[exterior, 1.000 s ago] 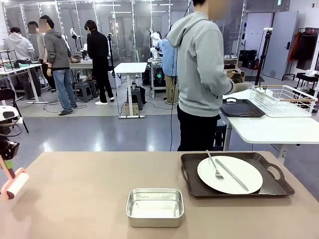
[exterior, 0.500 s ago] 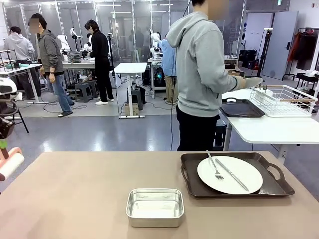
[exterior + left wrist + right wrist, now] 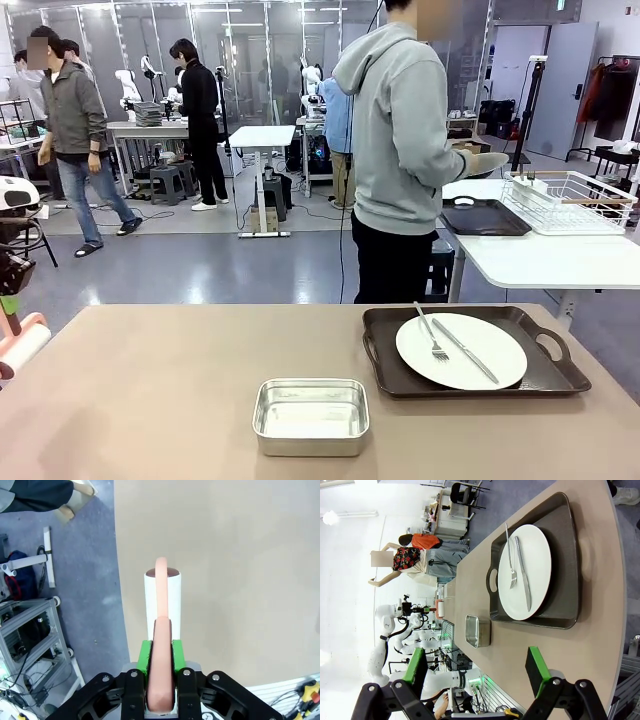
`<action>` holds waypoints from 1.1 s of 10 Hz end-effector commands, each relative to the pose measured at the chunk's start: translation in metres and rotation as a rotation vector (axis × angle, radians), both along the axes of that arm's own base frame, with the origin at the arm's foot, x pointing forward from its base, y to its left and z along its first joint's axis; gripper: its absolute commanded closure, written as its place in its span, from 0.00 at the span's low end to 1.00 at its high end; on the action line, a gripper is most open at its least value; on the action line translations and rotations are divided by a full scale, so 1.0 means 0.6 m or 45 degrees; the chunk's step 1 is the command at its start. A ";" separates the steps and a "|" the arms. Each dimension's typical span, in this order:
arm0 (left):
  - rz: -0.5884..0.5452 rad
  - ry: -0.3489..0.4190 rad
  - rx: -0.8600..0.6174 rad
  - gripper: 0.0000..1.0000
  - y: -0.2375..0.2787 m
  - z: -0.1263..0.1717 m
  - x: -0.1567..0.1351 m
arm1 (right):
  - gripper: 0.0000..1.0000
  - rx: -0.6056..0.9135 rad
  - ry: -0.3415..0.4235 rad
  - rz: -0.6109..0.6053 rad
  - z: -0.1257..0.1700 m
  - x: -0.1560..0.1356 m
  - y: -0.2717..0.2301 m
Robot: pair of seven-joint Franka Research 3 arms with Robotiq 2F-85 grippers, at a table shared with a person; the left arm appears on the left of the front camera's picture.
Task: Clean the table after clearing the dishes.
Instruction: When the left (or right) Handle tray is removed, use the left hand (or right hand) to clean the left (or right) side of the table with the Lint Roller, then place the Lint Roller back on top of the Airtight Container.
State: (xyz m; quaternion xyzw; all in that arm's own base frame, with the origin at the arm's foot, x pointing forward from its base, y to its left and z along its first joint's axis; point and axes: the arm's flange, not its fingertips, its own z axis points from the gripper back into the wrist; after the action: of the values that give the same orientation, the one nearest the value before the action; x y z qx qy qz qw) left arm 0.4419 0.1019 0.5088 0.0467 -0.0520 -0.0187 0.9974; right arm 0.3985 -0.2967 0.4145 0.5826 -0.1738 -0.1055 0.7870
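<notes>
On the taupe table (image 3: 180, 390), at the right, a white plate (image 3: 461, 350) with a fork and knife lies on a dark handled tray (image 3: 560, 375). The same plate (image 3: 525, 572) and tray (image 3: 565, 555) lie ahead of my right gripper (image 3: 476, 667), which hangs open and empty above the table. My left gripper (image 3: 161, 655) is shut on the pink handle of a lint roller (image 3: 162, 597), held over the table's left edge. That roller (image 3: 22, 345) sits at the far left. The person (image 3: 400, 150) stands turned to the white table, holding what looks like a plate (image 3: 490, 160).
A square steel pan (image 3: 310, 415) stands near the table's front middle. Beyond the far right corner is a white table (image 3: 550, 260) with an empty dark tray (image 3: 485, 217) and a wire dish rack (image 3: 570, 200). Other people move about in the background.
My left gripper has carried the roller up and left, toward the picture's edge. The person has brought a plate-like thing over the white table. Background people have walked left.
</notes>
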 end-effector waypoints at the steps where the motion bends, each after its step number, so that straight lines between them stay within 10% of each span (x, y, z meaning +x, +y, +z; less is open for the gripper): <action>1: 0.000 -0.031 -0.008 0.79 0.001 0.012 -0.002 | 0.00 0.001 -0.007 0.000 0.005 -0.003 0.002; 11: -0.144 -0.014 0.120 0.79 -0.054 0.035 -0.002 | 0.00 0.001 -0.007 0.000 0.005 -0.003 0.002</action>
State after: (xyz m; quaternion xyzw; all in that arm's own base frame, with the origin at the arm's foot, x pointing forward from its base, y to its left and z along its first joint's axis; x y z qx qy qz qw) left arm 0.4437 0.0912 0.5146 0.0583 -0.0553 -0.0386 0.9960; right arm 0.3985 -0.2966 0.4145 0.5826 -0.1737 -0.1054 0.7870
